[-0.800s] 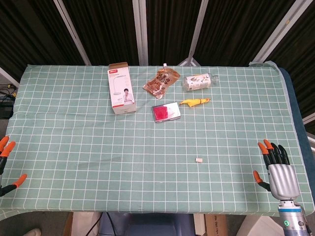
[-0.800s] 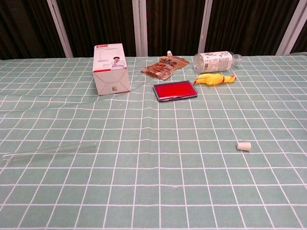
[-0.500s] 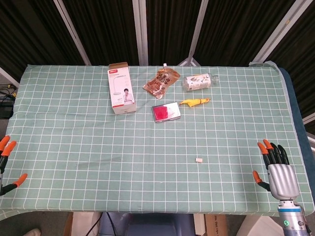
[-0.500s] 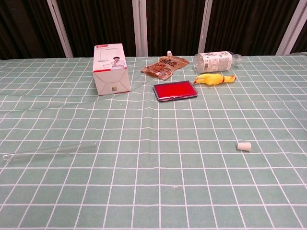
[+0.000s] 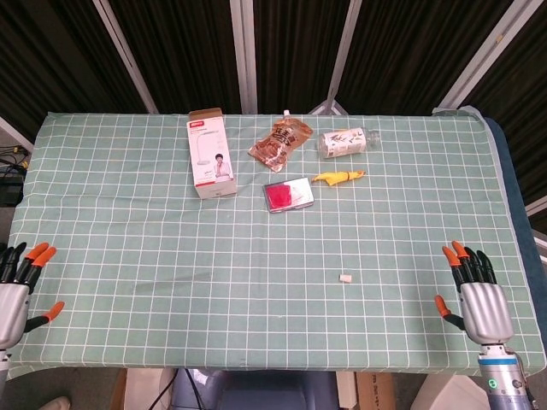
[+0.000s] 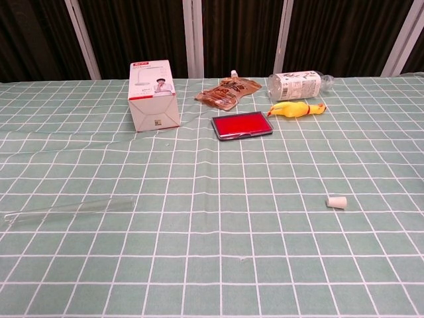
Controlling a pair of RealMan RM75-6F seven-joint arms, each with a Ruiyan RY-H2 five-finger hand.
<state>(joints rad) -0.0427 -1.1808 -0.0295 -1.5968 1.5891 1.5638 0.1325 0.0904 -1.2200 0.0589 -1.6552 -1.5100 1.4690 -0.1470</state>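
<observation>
Left hand (image 5: 13,295) cut by left edge of head view, palm mostly in frame. Right hand (image 5: 479,299) wrist cut by bottom edge. Neither hand shows in chest view. Box (image 5: 211,158) print too small to read. Bottle (image 5: 348,141) label illegible. Glass tube (image 6: 69,208) barely visible in head view; left end faint.

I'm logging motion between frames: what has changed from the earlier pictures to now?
The left hand has come further into the head view at the table's near left edge, and the right hand has edged slightly forward. Both hold nothing, fingers apart. The white box, red pad and small white cap lie as before.
</observation>
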